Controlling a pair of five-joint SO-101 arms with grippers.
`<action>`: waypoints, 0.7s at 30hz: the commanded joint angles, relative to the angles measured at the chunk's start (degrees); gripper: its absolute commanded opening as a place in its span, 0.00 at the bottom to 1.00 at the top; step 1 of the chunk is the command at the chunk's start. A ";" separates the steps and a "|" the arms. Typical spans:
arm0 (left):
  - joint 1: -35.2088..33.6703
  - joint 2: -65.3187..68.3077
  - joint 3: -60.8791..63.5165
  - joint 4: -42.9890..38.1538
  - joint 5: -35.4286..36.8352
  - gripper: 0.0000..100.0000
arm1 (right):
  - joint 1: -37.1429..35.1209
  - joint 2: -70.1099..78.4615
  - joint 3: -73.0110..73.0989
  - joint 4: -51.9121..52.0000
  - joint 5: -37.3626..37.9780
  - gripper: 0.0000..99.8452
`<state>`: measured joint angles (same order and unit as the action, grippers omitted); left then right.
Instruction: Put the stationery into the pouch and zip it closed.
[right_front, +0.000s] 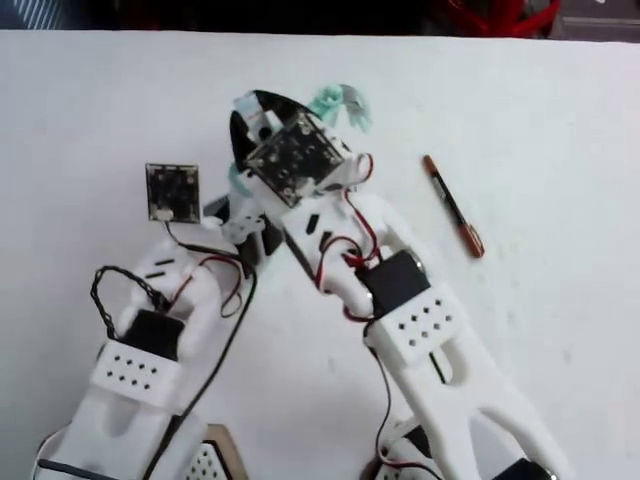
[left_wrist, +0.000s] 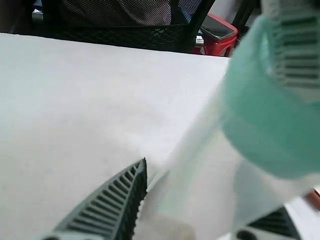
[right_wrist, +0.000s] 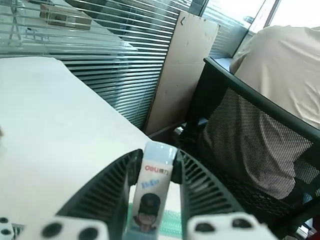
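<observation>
My right gripper (right_wrist: 155, 156) is shut on a white and pale-blue eraser (right_wrist: 151, 200), held upright between its fingers. From above, this gripper (right_front: 256, 113) hangs over the teal translucent pouch (right_front: 340, 101) at the table's far middle. The pouch (left_wrist: 265, 115) lies close before my left gripper (left_wrist: 200, 200), whose ridged finger (left_wrist: 117, 202) presses against the clear material; it appears shut on the pouch's edge. My left gripper sits under the right arm in the high view, mostly hidden. An orange-and-black pen (right_front: 452, 205) lies on the table to the right of the right arm.
The white table (right_front: 560, 110) has open room to the right, the far left and the front middle. Both arms crowd together near the pouch. Beyond the table's far edge stand a black mesh chair (right_wrist: 250, 145) and a red object (left_wrist: 217, 32).
</observation>
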<state>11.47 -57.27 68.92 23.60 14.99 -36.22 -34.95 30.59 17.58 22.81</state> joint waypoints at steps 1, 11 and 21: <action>-0.13 -1.01 -0.97 -0.18 0.26 0.28 | 1.80 -3.03 1.05 0.22 0.62 0.02; -0.13 -1.01 -0.97 -0.18 0.26 0.28 | 1.80 -4.88 1.32 0.04 0.62 0.02; -0.13 -1.10 -0.97 -0.18 -1.76 0.28 | 2.15 -5.32 1.41 2.42 0.62 0.02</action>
<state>11.47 -57.27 68.92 23.60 13.85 -35.25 -38.11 32.62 18.29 22.81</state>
